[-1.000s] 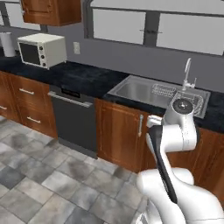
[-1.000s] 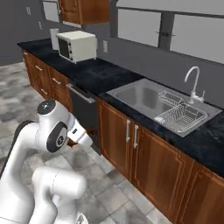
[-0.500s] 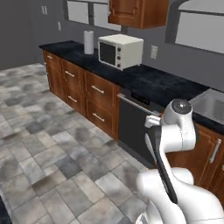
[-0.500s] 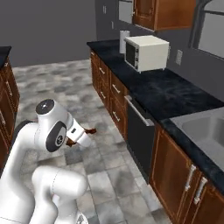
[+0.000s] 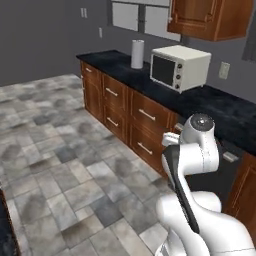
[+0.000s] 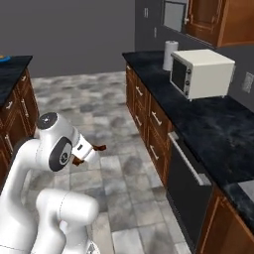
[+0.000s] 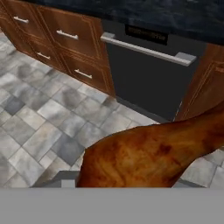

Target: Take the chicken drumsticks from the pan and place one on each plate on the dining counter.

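A dark reddish-brown chicken drumstick (image 7: pixel 148 153) lies across the lower half of the hand view and hides the fingertips. In the right base view my gripper (image 6: pixel 94 150) is held low in front of the arm, shut on this drumstick (image 6: pixel 99 148), whose brown end sticks out to the right. The dining counter (image 6: pixel 12 69), black-topped over brown cabinets, stands at the far left, with the edge of a blue plate (image 6: pixel 3 58) at the frame border. The pan, the golden-tan drumstick and the other plate are out of view.
A wall counter with drawers runs along the right, carrying a white microwave (image 5: pixel 180 66) and a paper towel roll (image 5: pixel 137 54). A dark dishwasher front (image 7: pixel 148 70) faces the hand. Grey tiled floor (image 5: pixel 60 165) spreads open between the counters.
The whole picture has swung as the base turns: the sink has left the views, and the dining counter has come in. The drumstick stays in the gripper.
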